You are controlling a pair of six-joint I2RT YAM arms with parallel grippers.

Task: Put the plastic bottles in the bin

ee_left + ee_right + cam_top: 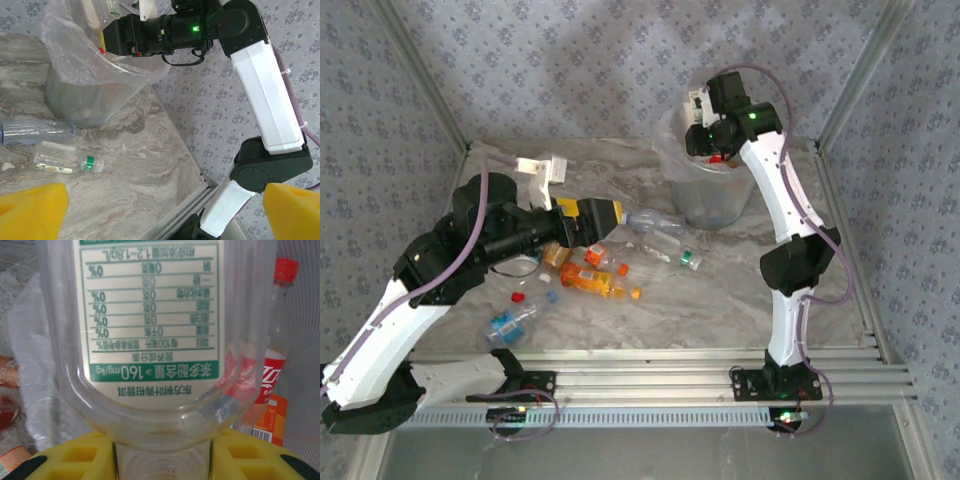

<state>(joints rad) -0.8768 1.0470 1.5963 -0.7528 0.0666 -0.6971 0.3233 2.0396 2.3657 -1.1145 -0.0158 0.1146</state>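
My right gripper [162, 456] is shut on the neck of a clear bottle with a green-and-white label [150, 315], held over the bin [712, 200]. Below it inside the bin stands a red-capped, red-labelled bottle [272, 375]. The right gripper [704, 148] hangs above the bin's rim. My left gripper [618, 215] stands open over the middle of the table, with nothing between its yellow fingertips [30, 210]. Just past it lie clear bottles [655, 222], one with a green band [65, 160]. Orange bottles [592, 282] and a blue-labelled bottle [510, 322] lie nearer the front.
A clear bag liner [90, 55] hangs loosely over the bin's rim. The marbled table [140, 165] ends at a metal rail [720, 365] along the front. Patterned walls close in the back and sides. The right arm [270, 100] stands at the table's right side.
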